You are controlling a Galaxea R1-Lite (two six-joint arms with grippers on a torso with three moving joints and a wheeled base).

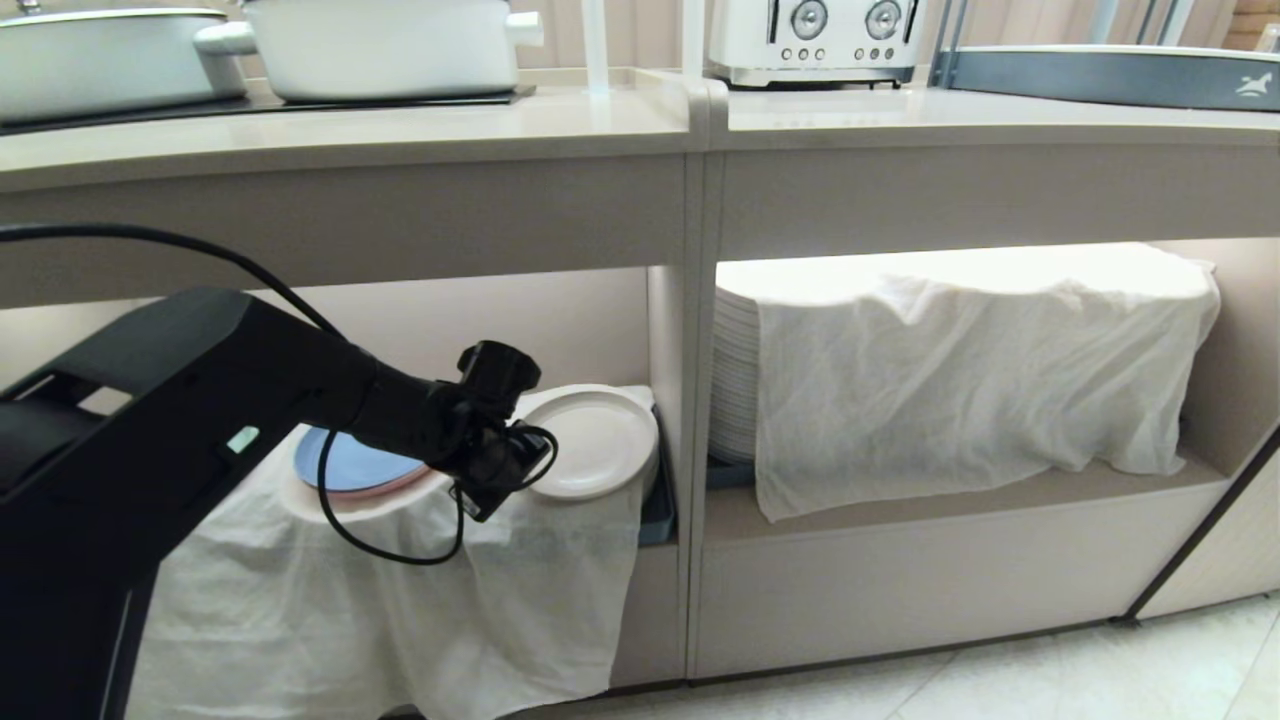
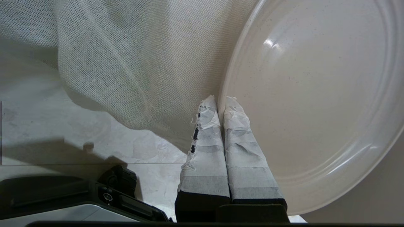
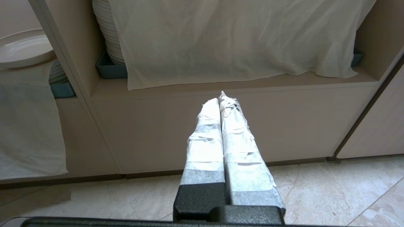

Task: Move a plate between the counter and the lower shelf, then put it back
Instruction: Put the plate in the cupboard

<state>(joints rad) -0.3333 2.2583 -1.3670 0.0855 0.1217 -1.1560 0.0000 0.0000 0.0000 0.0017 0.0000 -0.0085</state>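
Left of the shelf divider (image 1: 690,420) you see one blue plate (image 1: 350,462) on a pinkish one, both on a white cloth (image 1: 330,590). Next, your left gripper (image 2: 220,101), fingers (image 2: 205,148) pressed together, pinches the rim of the single cream plate (image 1: 600,440), which sits in the lower shelf (image 1: 560,320) just beside the divider. Right of the divider stands one tall cloth-draped plate stack (image 1: 735,380). Your right gripper (image 3: 221,98), clenched and empty, hangs before that bay.

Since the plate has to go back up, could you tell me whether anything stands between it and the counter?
The left pincer is shut on the plate's rim inside the lower shelf. The counter's thick front edge overhangs directly above; the plate must come outward first. Nothing else visibly blocks it.
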